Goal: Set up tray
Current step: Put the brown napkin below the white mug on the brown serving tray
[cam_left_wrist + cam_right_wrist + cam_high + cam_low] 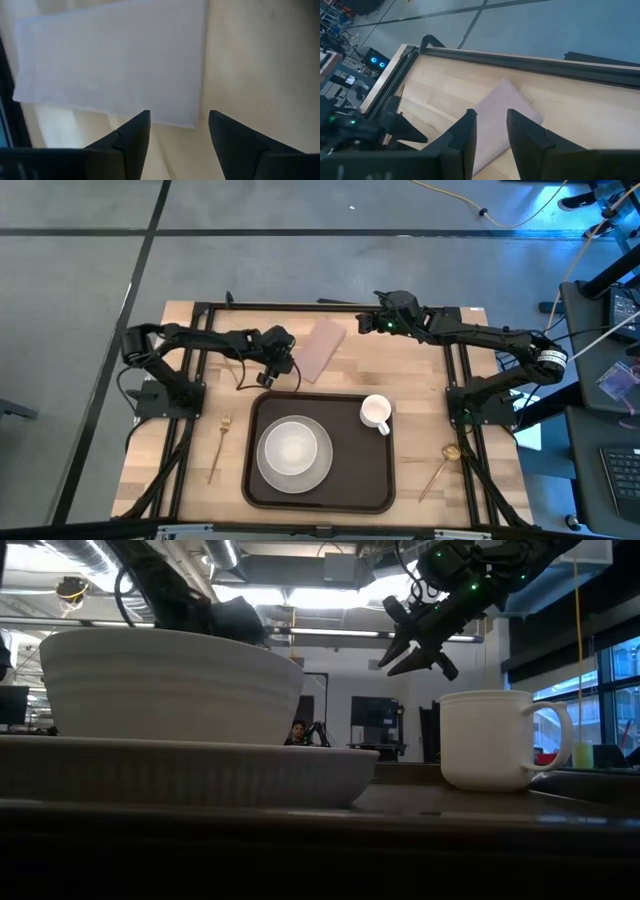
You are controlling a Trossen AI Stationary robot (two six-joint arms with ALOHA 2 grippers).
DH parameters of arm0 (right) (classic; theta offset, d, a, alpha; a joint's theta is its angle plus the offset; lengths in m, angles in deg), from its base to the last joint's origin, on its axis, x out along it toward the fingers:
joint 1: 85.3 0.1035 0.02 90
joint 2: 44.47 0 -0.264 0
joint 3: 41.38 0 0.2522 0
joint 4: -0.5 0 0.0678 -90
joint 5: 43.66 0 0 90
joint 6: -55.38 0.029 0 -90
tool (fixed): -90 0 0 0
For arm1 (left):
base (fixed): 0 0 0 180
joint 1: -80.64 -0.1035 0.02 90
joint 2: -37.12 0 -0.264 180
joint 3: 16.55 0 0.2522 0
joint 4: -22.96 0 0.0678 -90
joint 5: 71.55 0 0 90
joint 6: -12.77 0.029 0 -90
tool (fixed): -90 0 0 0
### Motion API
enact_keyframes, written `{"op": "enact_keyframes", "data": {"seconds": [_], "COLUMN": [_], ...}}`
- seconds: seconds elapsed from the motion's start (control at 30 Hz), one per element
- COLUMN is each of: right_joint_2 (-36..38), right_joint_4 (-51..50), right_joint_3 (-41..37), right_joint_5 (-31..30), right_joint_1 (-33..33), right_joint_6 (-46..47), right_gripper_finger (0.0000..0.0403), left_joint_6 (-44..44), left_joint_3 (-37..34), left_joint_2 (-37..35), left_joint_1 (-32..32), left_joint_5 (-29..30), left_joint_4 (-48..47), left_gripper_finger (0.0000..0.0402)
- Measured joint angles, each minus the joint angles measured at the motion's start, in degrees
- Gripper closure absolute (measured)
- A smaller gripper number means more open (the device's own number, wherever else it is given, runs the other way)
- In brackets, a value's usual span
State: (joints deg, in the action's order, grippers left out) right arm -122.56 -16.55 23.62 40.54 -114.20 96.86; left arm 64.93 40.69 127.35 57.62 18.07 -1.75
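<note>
Overhead, the dark brown tray [320, 495] sits on the near half of the table, already carrying a white plate and bowl [293, 452] and a white mug [377, 414]. Beyond its far rim lies a pinkish-tan napkin [322, 348], its long axis running diagonally away from the tray. The left gripper [284, 364] is just beside the napkin's near short end, fingers spread apart with nothing between them; in the left wrist view the cloth [110, 60] lies directly ahead of the parted fingertips [136, 131]. The right gripper [377, 313] sits farther off, past the napkin's far end on the opposite side, raised above the table with its fingers also parted and empty; the napkin [501, 112] shows ahead of it. Judging by this, the left arm is the nearer one for a pickup, approaching the cloth from its left long side. From there the tray lies back toward the robot. A fork [219, 448] and a gold spoon [442, 465] rest outside the tray.
</note>
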Motion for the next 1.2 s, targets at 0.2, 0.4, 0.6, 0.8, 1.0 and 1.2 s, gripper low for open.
{"op": "enact_keyframes", "data": {"seconds": [0.2,0.4,0.6,0.8,1.0,1.2], "right_joint_2": [0.02,0.02,0.02,0.02,0.02,-0.41], "right_joint_4": [-0.34,-1.94,-1.99,-1.98,-1.97,-1.97], "right_joint_3": [0.0,0.0,0.0,0.0,0.0,0.0], "right_joint_5": [0.02,0.02,0.22,1.45,1.49,6.17], "right_joint_1": [0.02,0.02,0.02,0.02,0.04,0.07], "right_joint_6": [0.02,0.37,0.53,1.93,2.98,6.42], "right_gripper_finger": [0.0293,0.0293,0.0293,0.0293,0.0293,0.0293], "left_joint_6": [1.85,2.61,0.51,-0.7,-0.24,-1.0], "left_joint_3": [1.66,1.95,1.84,1.73,1.92,1.44], "left_joint_2": [6.42,8.38,8.57,8.82,10.14,7.28], "left_joint_1": [0.21,0.2,0.08,0.04,0.24,1.13], "left_joint_5": [1.46,1.25,-0.09,-0.97,-2.53,-2.21], "left_joint_4": [1.61,1.79,0.97,0.77,1.67,1.89], "left_gripper_finger": [0.0219,0.0241,0.0288,0.0353,0.0393,0.0396]}}
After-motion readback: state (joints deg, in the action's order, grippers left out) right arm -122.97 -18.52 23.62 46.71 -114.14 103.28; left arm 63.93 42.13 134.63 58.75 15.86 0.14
